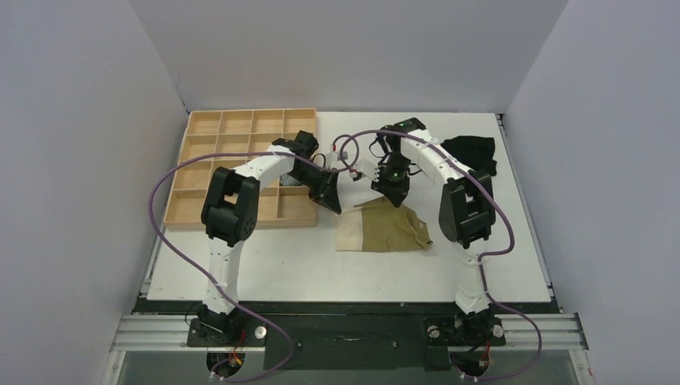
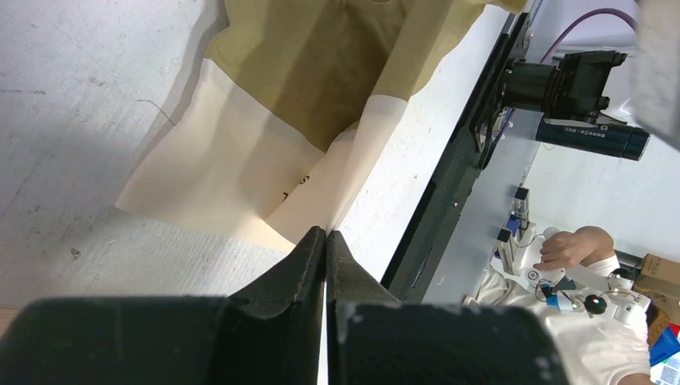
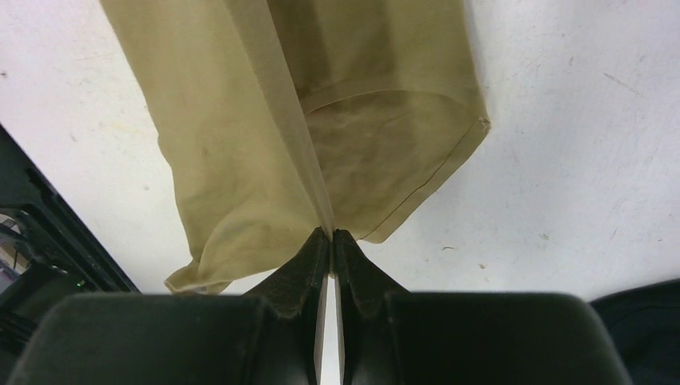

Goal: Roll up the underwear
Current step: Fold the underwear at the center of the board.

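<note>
Near-centre on the table [image 1: 265, 265], just right of middle, the underwear [image 1: 383, 228] is lying partly flat, w/ its far edge being held up. The fabric is being judged thin, light and limp. It is sagging btwn the pinch points, so edges and corners are likely the best holds. The cream panel is being pinched by the closed left gripper [image 2: 325, 234], and an olive fold is being clamped by the right gripper [image 3: 331, 234]. Small dark print on the panel is too small to read. Farther off, a wooden tray [image 1: 207, 128] is sitting at left and a black garment [image 1: 473, 152] at right.
</note>
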Controlling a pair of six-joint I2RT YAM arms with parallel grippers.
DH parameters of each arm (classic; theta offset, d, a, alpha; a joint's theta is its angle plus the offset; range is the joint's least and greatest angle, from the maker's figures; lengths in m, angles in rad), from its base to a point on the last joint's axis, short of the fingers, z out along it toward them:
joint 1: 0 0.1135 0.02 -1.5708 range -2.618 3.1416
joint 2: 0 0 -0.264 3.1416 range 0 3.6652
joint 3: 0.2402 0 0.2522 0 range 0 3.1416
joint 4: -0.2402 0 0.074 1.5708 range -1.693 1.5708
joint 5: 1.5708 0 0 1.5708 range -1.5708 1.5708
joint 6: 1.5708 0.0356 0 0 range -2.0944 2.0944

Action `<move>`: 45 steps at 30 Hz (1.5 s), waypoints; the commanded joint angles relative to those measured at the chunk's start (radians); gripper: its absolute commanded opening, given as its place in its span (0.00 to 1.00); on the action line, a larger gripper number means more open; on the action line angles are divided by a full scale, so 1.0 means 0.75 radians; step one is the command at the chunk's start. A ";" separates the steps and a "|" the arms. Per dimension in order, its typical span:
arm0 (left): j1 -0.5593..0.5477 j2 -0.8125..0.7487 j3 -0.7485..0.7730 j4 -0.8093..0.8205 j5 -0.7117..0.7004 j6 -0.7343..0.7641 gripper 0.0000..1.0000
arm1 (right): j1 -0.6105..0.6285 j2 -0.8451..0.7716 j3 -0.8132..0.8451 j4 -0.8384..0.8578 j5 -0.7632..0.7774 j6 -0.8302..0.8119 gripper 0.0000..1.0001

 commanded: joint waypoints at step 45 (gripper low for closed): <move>0.072 0.012 0.055 0.228 -0.283 -0.214 0.40 | -0.221 -0.316 -0.526 0.828 -0.453 0.685 0.30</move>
